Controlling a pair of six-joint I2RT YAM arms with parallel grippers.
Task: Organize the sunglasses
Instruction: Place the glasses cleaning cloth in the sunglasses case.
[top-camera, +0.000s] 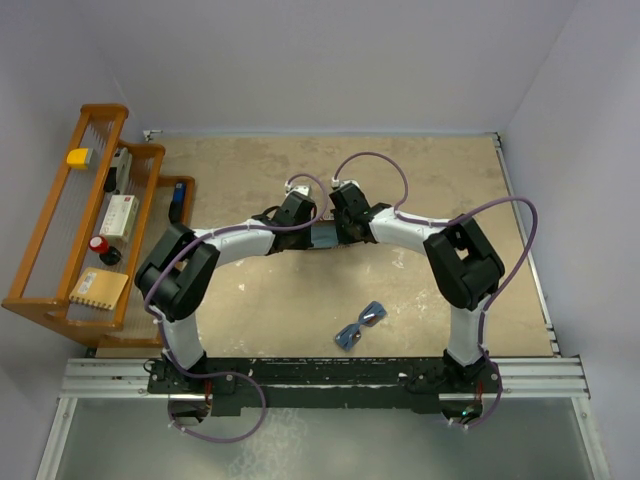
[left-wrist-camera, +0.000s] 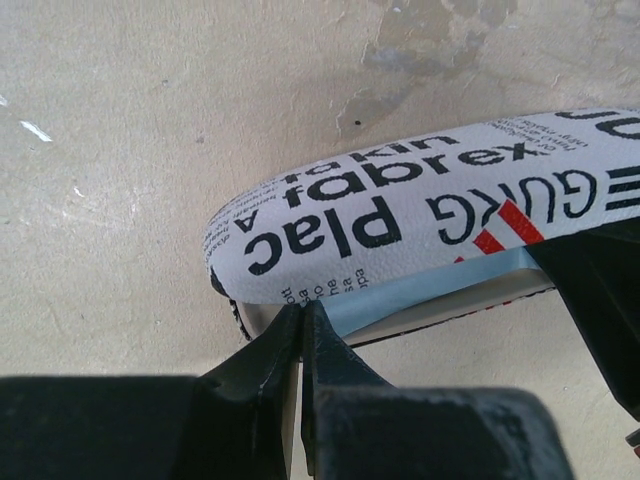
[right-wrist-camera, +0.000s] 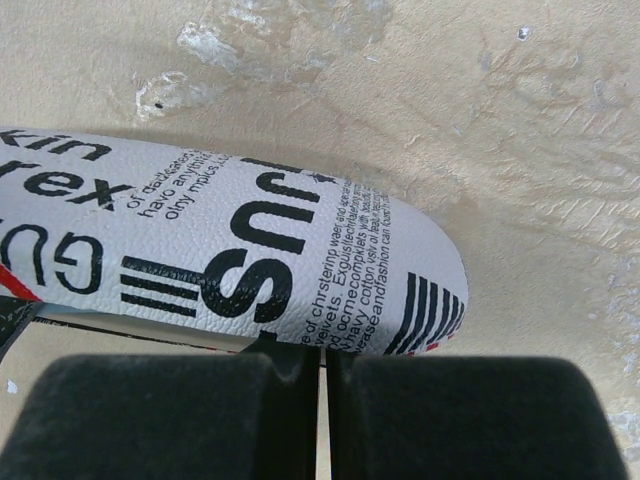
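Our left tool (left-wrist-camera: 302, 318) and right tool (right-wrist-camera: 322, 352) are pressed together at the case (left-wrist-camera: 400, 220); the sunglasses (top-camera: 360, 325) lie in front of it, nearer our right arm.

Centre of table (top-camera: 430, 175): the left arm (top-camera: 180, 270) and right arm (top-camera: 465, 265) arch inward and meet over the glasses case (left-wrist-camera: 400, 220), barring passage there. The left gripper (left-wrist-camera: 302, 310) and right gripper (right-wrist-camera: 322, 350), jaws closed, sit at the case's near edge, one at each end. The sunglasses (top-camera: 360, 325) lie unobstructed from above, between the arm bases, near the front rail (top-camera: 320, 372). A wooden rack (top-camera: 60, 270) blocks the left edge. Open tabletop lies beyond the arms.
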